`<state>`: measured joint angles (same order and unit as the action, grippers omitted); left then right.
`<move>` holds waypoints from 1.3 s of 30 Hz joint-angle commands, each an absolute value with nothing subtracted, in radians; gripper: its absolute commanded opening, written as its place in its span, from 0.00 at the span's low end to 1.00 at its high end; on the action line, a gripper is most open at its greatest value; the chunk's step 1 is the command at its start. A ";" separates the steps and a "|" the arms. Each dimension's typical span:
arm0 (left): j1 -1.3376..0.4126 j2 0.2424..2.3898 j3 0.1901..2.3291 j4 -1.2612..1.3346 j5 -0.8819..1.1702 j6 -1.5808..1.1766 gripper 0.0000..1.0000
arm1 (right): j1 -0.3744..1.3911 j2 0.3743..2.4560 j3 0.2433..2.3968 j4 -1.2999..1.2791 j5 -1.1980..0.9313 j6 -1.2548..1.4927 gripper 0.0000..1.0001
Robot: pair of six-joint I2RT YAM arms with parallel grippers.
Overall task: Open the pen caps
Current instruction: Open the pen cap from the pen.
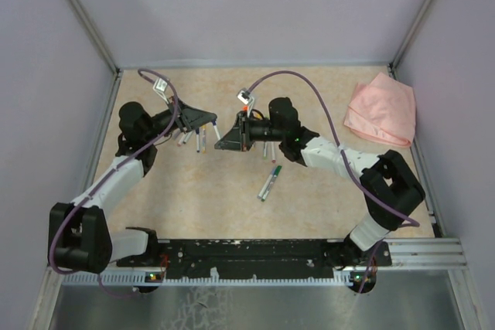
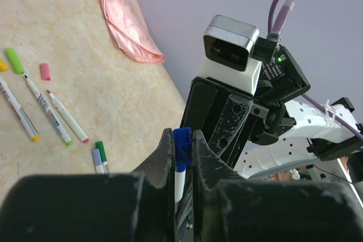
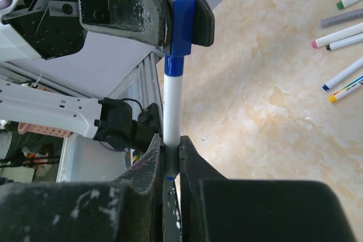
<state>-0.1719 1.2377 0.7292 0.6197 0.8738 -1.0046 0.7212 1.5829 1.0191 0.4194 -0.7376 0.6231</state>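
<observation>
Blue cap disappears into left hand, pen into right hand.

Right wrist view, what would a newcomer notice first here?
A blue pen is held mid-air between both arms: the right gripper clamps its barrel, and the left gripper pinches the blue cap. A pink cloth lies in the far right corner of the table.

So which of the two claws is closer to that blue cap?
Left. The left gripper is pinching the blue cap itself. The right gripper grips the same pen's white barrel, a little way along from the cap.
</observation>
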 commanded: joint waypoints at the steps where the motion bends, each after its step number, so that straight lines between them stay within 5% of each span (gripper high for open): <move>1: -0.167 1.246 0.763 0.637 0.898 -0.997 0.01 | 0.747 1.598 1.089 0.431 -0.756 0.584 0.00; 3: -0.167 1.248 0.762 0.637 0.896 -0.992 0.00 | 0.747 1.600 1.092 0.428 -0.754 0.582 0.01; 9: -0.167 1.241 0.750 0.644 0.891 -0.974 0.00 | 0.745 1.586 1.090 0.440 -0.715 0.596 0.30; 16: -0.167 1.243 0.731 0.683 0.905 -0.987 0.00 | 0.739 1.590 1.104 0.459 -0.689 0.635 0.35; 24: -0.167 1.240 0.713 0.692 0.907 -0.982 0.00 | 0.739 1.591 1.115 0.427 -0.662 0.639 0.34; 30: -0.164 1.224 0.717 0.690 0.865 -0.959 0.00 | 0.738 1.588 1.106 0.411 -0.681 0.639 0.00; 39: -0.114 1.237 0.799 0.700 0.568 -0.891 0.00 | 0.740 1.561 1.028 0.390 -0.710 0.643 0.00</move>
<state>-0.1635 1.2377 0.7185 0.6476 0.8124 -0.9665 0.7288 1.5982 1.0546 0.4099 -0.6510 0.6518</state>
